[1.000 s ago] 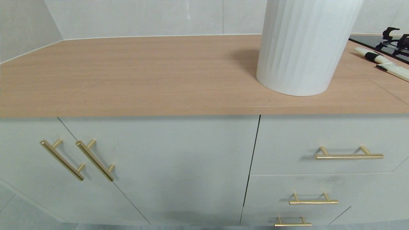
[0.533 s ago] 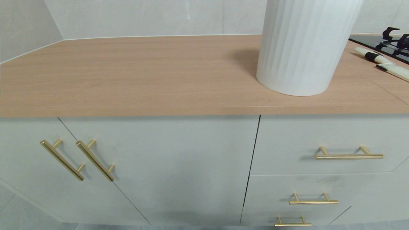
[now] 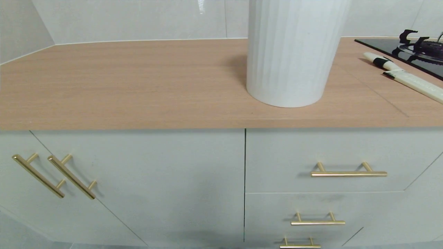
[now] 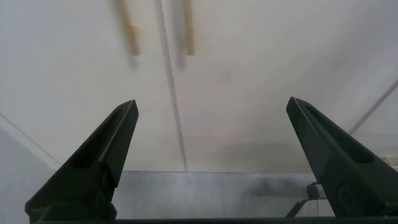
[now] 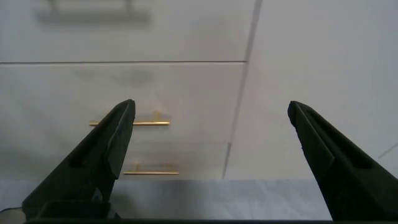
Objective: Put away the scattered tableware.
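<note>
The left end effector gapes wide before the cabinet doors; on the wooden table a white ribbed container stands near the front edge; the right end effector is spread wide, facing the drawers; a cream-handled knife lies at the table's right edge, beside the black hob.

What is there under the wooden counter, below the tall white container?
Under the counter stand three shut drawers, and to their left two shut doors, all with gold handles. What they hold is hidden behind the fronts.
</note>
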You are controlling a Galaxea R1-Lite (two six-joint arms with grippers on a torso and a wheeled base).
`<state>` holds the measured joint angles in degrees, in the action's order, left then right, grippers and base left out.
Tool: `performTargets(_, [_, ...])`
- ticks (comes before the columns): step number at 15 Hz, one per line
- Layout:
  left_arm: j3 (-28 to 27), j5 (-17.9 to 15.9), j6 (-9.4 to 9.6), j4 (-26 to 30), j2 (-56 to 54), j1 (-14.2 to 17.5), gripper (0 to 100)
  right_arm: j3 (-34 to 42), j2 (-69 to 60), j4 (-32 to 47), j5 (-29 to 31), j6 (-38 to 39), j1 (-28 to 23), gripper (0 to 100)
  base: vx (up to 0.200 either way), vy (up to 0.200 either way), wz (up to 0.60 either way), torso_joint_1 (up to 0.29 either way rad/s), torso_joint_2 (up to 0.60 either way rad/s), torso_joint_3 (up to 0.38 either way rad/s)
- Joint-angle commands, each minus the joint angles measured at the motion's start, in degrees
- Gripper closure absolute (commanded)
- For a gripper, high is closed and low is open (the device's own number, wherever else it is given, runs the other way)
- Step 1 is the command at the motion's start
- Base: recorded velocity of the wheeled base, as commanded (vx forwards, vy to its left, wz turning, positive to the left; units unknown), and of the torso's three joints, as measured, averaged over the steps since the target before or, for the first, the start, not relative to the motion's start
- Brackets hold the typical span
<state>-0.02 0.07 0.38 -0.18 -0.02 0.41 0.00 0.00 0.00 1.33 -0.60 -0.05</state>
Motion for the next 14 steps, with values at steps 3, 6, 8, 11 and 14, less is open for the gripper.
performTargets(3, [0.0,0.0,-0.11,0.0,0.0,0.0,0,0.0,0.1,0.0,0.0,0.0,0.0,0,0.000,-0.133,0.00,0.000,0.00,-0.002])
performTargets(6, [0.0,0.0,-0.11,0.0,0.0,0.0,0,0.0,0.1,0.0,0.0,-0.1,0.0,0,0.000,0.000,0.00,0.000,0.00,0.000])
performTargets(8, [0.0,0.0,-0.11,0.0,0.0,0.0,0,0.0,0.1,0.0,0.0,-0.1,0.0,0,0.000,0.000,0.00,0.000,0.00,0.000])
performTargets(11, [0.0,0.0,-0.11,0.0,0.0,0.0,0,0.0,0.1,0.0,0.0,-0.1,0.0,0,0.000,0.000,0.00,0.000,0.00,0.000])
performTargets(14, [0.0,0.0,-0.11,0.0,0.0,0.0,0,0.0,0.1,0.0,0.0,-0.1,0.0,0,0.000,0.000,0.00,0.000,0.00,0.000])
